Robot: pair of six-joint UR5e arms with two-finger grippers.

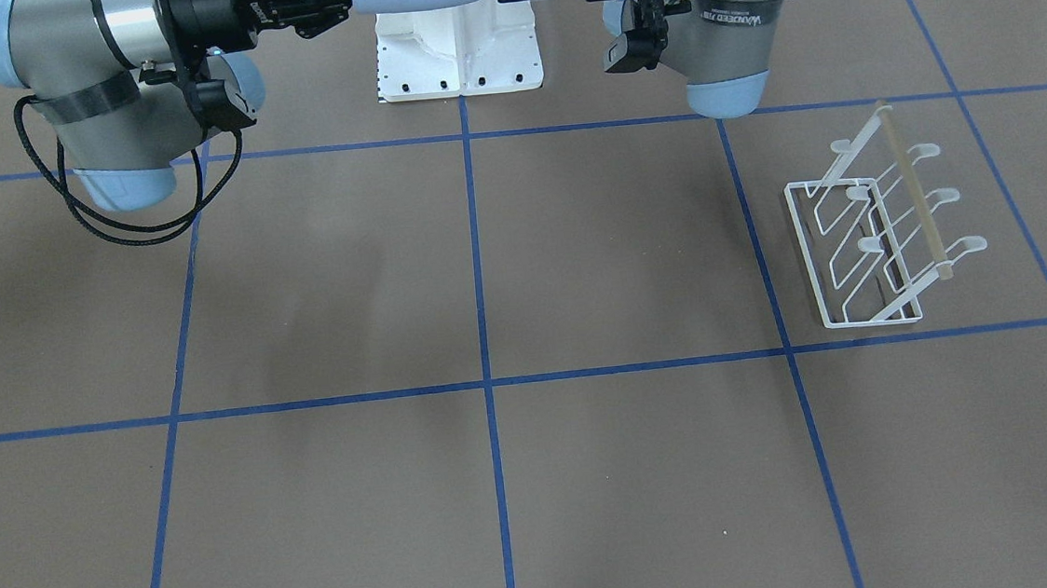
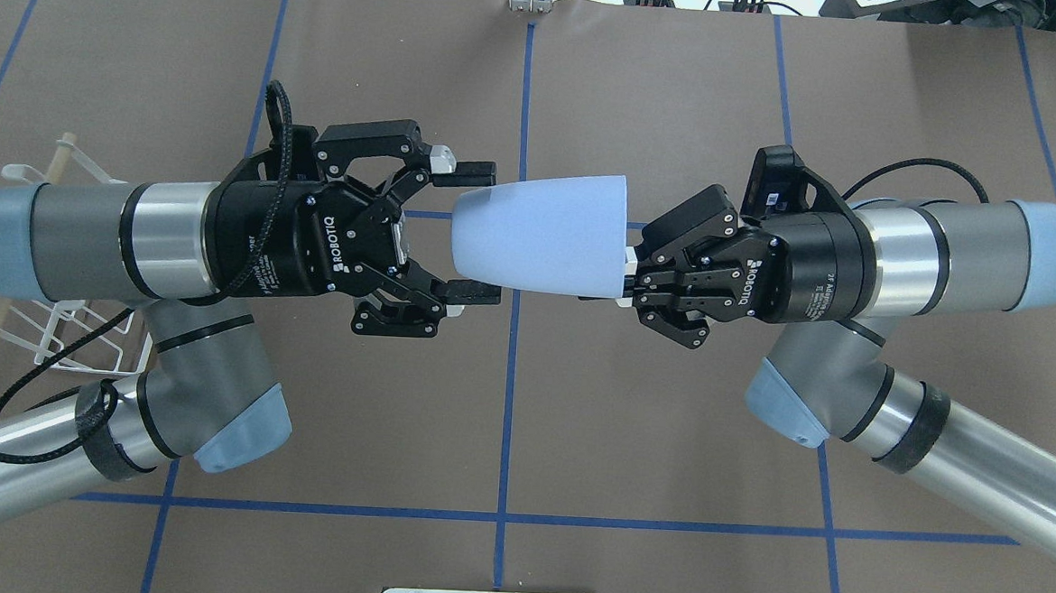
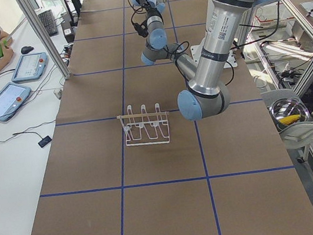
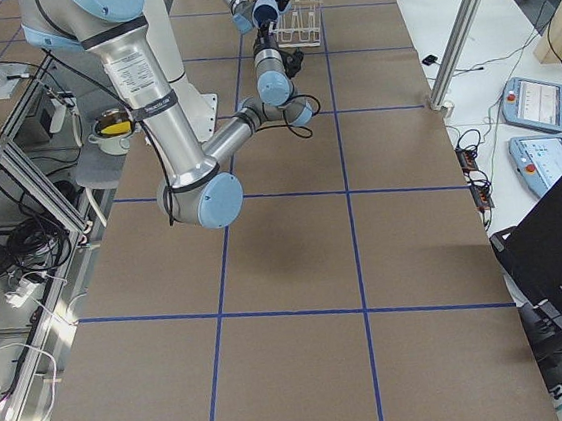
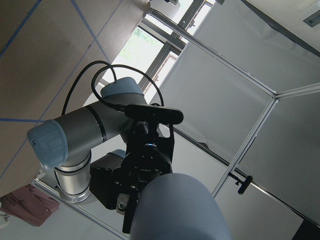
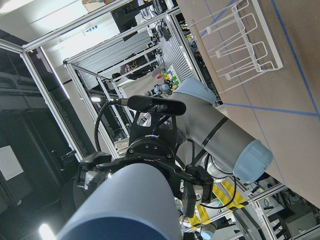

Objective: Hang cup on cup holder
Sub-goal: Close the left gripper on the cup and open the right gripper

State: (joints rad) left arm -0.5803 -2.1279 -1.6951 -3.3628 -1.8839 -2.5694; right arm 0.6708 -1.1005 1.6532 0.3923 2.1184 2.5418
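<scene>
Risk: cup point(image 2: 540, 234) drops if right gripper point(image 2: 626, 279) (pinching rim) lets go before left gripper point(image 2: 477, 233), fingers spread either side of base, clamps.

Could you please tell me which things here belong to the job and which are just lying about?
Job: cup, gripped at its rim by the right hand; open left hand straddling its narrow end; cup holder on the table.
Lying about: white bolted pedestal; teach pendants; metal bowl beside the table.
</scene>
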